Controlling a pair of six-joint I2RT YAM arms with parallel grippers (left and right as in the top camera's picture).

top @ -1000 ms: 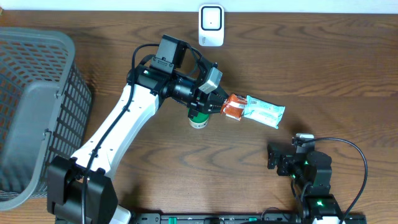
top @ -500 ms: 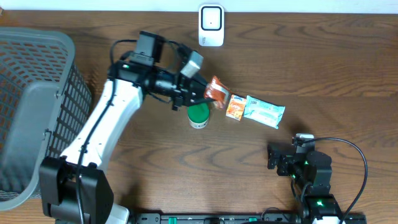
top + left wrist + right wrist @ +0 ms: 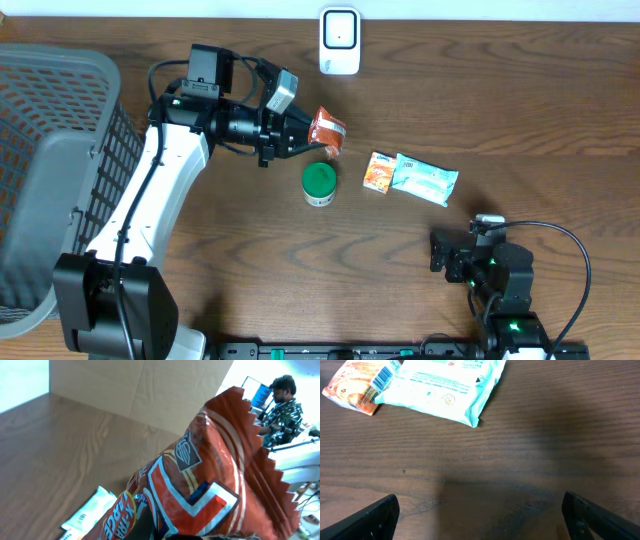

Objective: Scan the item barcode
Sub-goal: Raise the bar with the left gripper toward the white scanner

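Packet position: the orange-red snack packet (image 3: pixel 326 131) sits clamped in the left gripper (image 3: pixel 300 135), below the white scanner (image 3: pixel 340 40) and apart from it, just above the green-lidded tub (image 3: pixel 320 183) in the overhead view. We cannot tell from overhead how high the packet is off the table (image 3: pixel 520 110).

In the left wrist view the snack packet (image 3: pixel 210 475) fills about a third of the picture and hides the fingers. Its print is cut off at the bottom edge and we find no barcode on the face shown.

The right gripper (image 3: pixel 447 254) rests low at the near right, well apart from the items. Its wrist view shows only the 2 dark fingertips (image 3: pixel 372 516) at the lower corners, spread wide with bare wood between them.

A small orange packet (image 3: pixel 362 387) touches a teal pouch (image 3: pixel 447 387). Both are cut off by the upper edge, and the orange one shows a blue barcode panel.

A grey basket (image 3: pixel 60 70) runs off the left edge
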